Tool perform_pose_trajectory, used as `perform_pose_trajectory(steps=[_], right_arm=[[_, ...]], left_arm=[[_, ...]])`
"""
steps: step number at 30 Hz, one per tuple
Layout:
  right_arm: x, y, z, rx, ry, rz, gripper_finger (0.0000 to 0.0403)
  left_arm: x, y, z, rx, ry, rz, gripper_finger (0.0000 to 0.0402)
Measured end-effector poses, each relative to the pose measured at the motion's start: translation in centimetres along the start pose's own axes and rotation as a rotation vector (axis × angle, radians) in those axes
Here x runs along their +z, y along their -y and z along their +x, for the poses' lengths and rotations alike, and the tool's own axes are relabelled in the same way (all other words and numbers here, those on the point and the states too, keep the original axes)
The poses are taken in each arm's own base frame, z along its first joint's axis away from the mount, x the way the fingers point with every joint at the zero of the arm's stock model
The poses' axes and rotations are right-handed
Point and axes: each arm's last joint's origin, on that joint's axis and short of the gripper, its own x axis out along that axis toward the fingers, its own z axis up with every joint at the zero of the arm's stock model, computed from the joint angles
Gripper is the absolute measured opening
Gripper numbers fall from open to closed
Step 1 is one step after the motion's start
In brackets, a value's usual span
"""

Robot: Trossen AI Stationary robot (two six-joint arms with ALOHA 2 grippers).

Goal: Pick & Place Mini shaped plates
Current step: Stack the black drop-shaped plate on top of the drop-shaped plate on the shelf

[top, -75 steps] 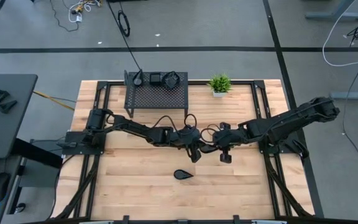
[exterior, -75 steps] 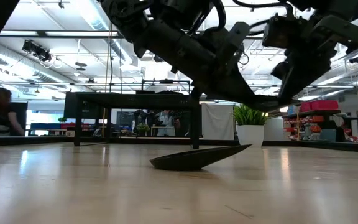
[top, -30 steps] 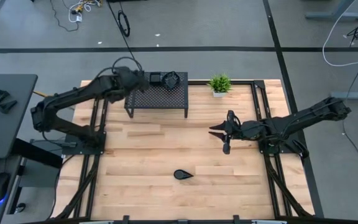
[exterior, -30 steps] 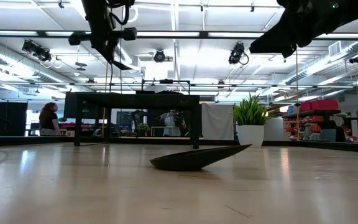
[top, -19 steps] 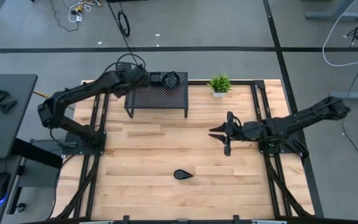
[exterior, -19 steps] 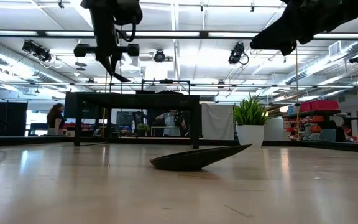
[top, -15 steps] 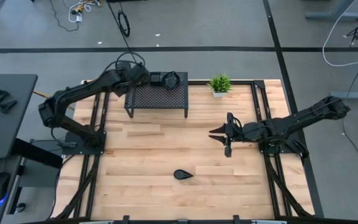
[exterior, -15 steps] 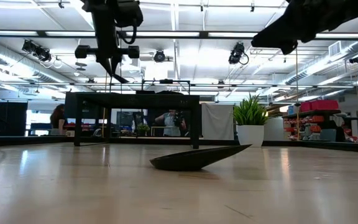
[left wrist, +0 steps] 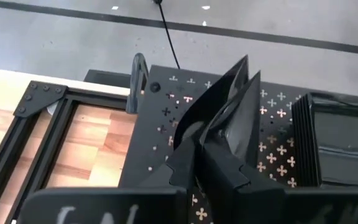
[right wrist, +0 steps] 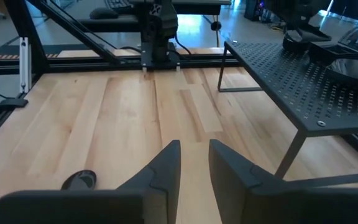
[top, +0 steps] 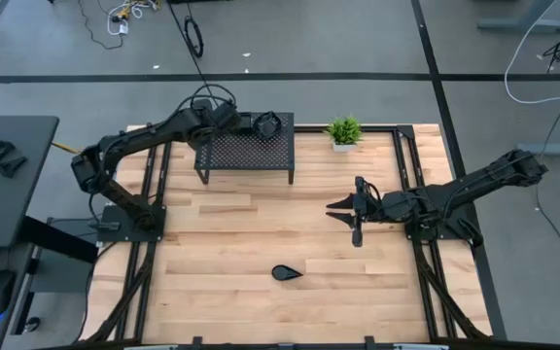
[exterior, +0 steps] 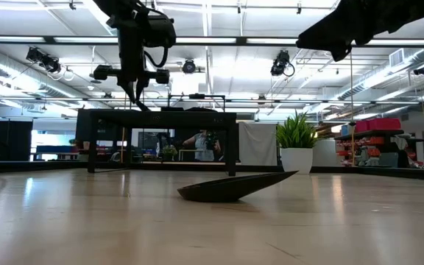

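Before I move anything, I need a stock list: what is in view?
Teardrop plate: one, black, lying alone on the near part of the table.
Square plates: a stack, count unclear, black, on the rack's back edge.
Wavy-rim plate: at least one, black, beside that stack.
More teardrop plates: two, black, one in the left tool, another against it at the rack's left end.
Mesh rack: one, black, far side of the table.
Potted plant: one, green, right of the rack.
Table: one, light wood.
Left tool: over the rack's left end.
Right tool: open, empty, above the table's right half.
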Motion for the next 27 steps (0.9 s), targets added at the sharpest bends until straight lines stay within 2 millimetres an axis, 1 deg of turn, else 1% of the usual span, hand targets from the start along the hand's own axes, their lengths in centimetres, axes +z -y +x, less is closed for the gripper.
perform_pose_trajectory(steps=[11, 18, 20, 22, 24, 27], right_arm=[[0.0, -0.2, 0.0, 0.028, 0.005, 0.002, 0.0086], [0.0, -0.6, -0.2, 0.052, 0.007, -0.003, 0.0086], [0.0, -0.6, -0.2, 0.053, 0.007, -0.003, 0.0086], [0.0, -0.6, -0.2, 0.053, 0.007, -0.003, 0.0086], [0.0, -0.6, -0.2, 0.052, 0.007, -0.003, 0.0086], [0.1, -0.6, -0.2, 0.052, 0.014, -0.004, 0.0086]], left_arm=[[0.0, 0.0, 0.1, 0.005, -0.003, 0.034, 0.0106], [1.0, -0.9, -0.2, -0.021, -0.032, 0.036, 0.0137], [1.1, -1.0, -0.5, -0.045, -0.043, 0.063, 0.0138], [1.0, -1.0, -0.8, -0.081, -0.077, 0.127, 0.0132], [0.7, -0.8, -1.0, -0.127, -0.119, 0.197, 0.0119], [0.2, -0.5, -1.3, -0.186, -0.169, 0.273, 0.0086]])
